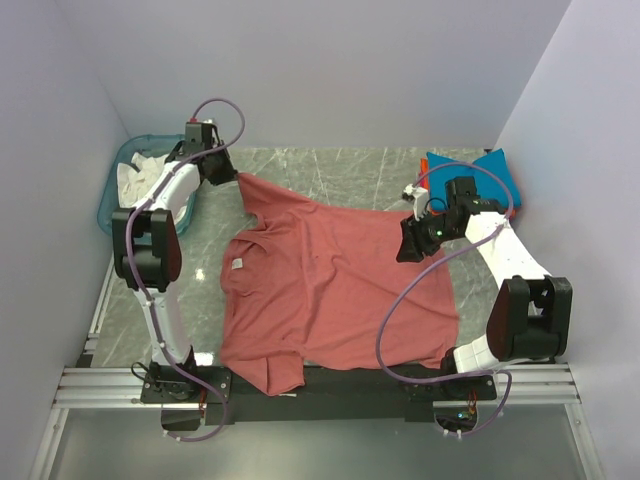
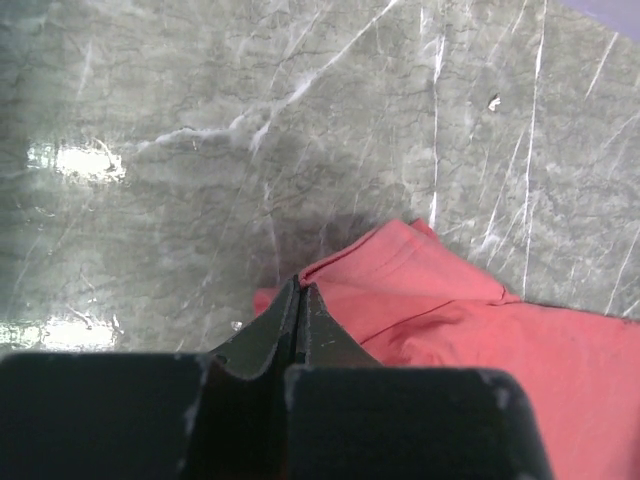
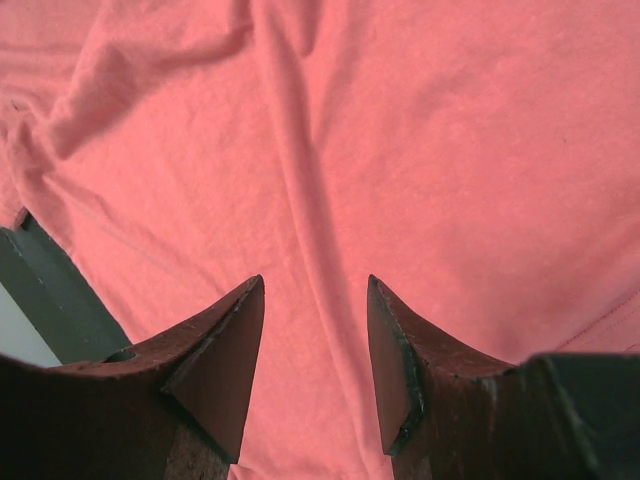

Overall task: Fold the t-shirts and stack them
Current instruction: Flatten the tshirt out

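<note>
The left gripper [image 2: 300, 300] is clamped on a thin corner of the red shirt [image 1: 330, 290] right at its fingertips, so a hard pull could slide the cloth free. The right gripper [image 3: 315, 290] hangs with jaws apart above the shirt's flatter right side. Closing here may catch only a loose ridge, and dragging could disturb the folded blue shirt [image 1: 470, 168] farther beyond it.

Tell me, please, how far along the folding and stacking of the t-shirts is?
Done: a folded teal-blue cloth shirt and an orange one sit at the far right. In hand: the large dusty-red cloth t-shirt lies spread unfolded; the left gripper is shut on its far corner, the right gripper hangs open above it. Left: folding it and stacking it; white cloth sits in the translucent teal plastic basket.
</note>
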Controlling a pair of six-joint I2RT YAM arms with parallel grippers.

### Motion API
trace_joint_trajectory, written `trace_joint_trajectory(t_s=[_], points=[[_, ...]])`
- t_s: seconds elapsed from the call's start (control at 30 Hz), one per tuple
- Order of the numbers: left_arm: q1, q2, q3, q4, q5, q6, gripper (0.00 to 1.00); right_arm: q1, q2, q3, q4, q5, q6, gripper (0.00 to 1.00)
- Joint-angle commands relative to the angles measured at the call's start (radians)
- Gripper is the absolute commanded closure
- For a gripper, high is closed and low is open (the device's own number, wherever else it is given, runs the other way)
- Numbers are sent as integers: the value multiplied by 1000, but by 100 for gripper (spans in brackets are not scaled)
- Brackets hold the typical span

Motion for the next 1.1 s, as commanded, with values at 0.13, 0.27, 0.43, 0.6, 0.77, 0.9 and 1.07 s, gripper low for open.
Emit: trace_joint_trajectory(t_s=[0.13, 0.27, 0.43, 0.6, 0.77, 0.9, 1.07], points=[[32, -94, -65, 96, 43, 6, 100, -7, -17, 52, 49, 87, 29, 47], [46, -140, -95, 135, 50, -16, 100, -7, 32, 115, 58, 193, 71, 47], [63, -154, -102, 139, 46, -23, 100, -7, 110, 215, 59, 257, 92, 47], [110, -188, -141, 159, 47, -40, 100, -7, 233, 321, 59, 282, 114, 48], [161, -243, -223, 176, 49, -86, 100, -7, 384, 457, 44, 285, 137, 49], [179, -293, -290, 199, 57, -92, 100, -3, 488, 555, 32, 294, 155, 50], [193, -327, -335, 213, 72, -95, 99, 6, 615, 701, 27, 336, 184, 50]])
